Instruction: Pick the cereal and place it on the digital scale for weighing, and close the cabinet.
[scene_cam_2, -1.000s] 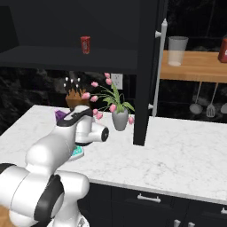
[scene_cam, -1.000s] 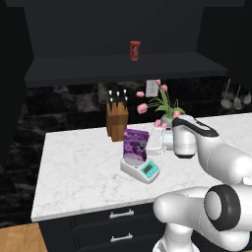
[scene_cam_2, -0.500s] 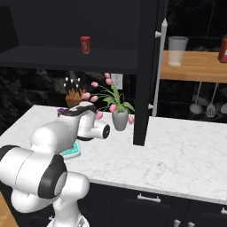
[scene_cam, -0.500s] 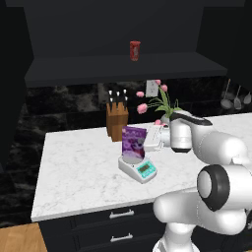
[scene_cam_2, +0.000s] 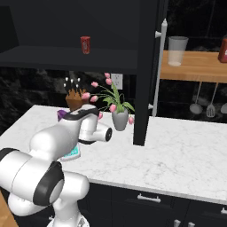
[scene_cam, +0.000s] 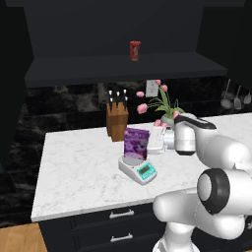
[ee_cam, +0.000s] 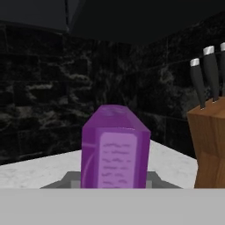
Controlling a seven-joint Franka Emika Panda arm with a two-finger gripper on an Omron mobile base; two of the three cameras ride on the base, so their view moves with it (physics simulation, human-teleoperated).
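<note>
Fingers closed, holding purple cereal (scene_cam: 136,143) box upright on white digital scale (scene_cam: 140,169), teal display

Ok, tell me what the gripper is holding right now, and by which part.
The cereal, by its sides. The gripper is closed around the cereal, which stands on the digital scale.

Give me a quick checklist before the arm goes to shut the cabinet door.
1. Cereal standing upright on the digital scale: ok.
2. Fingers clear of the box: not ok, they are closed around it.
3. Cabinet door shut: not ok, it stands open, edge toward the camera.
4. Door's bar handle unobstructed: ok.
5. Flower vase out of the door's swing: cannot tell; it stands close beside the door.
</note>
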